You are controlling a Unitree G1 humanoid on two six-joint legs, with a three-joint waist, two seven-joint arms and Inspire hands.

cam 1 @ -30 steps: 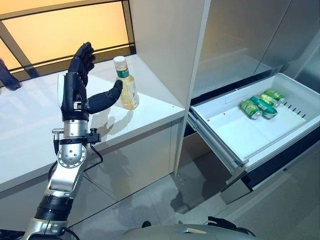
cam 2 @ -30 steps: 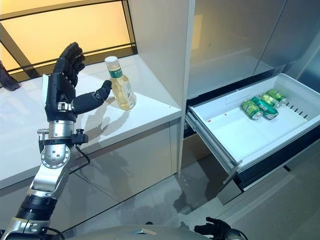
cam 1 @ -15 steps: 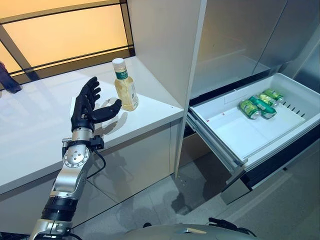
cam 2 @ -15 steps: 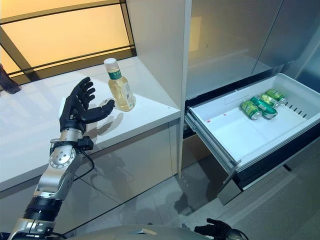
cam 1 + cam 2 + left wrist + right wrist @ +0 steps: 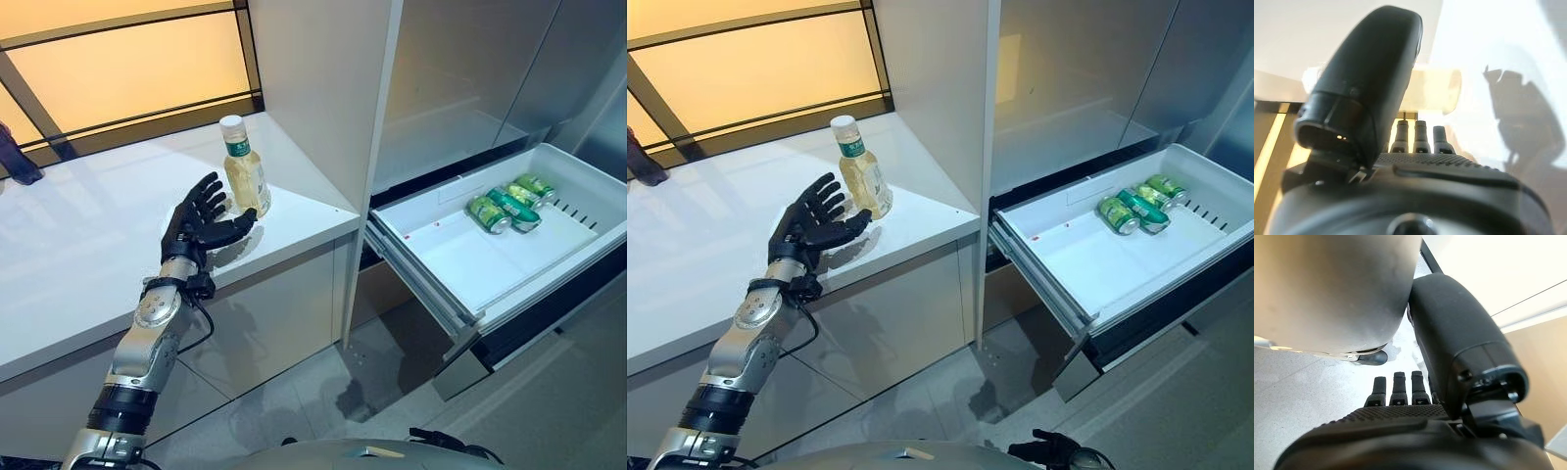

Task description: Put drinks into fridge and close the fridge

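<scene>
the right hand (image 5: 1415, 396) shows clearly only in its own wrist view, hanging low over the grey floor (image 5: 1298, 382) with straight fingers and nothing in it; the right eye view catches only a dark part of it at the bottom edge. further out, the left hand (image 5: 201, 220) hovers over the white tabletop (image 5: 69, 255), fingers spread and thumb reaching toward the bottle (image 5: 243, 168), close beside it but holding nothing. its wrist view shows the pale bottle (image 5: 1435, 90) lying just past the fingertips. the bottle stands upright near the tabletop's right end. off to the right, the fridge drawer (image 5: 460, 264) is pulled open, with green cans (image 5: 506, 203) lying at its far end.
</scene>
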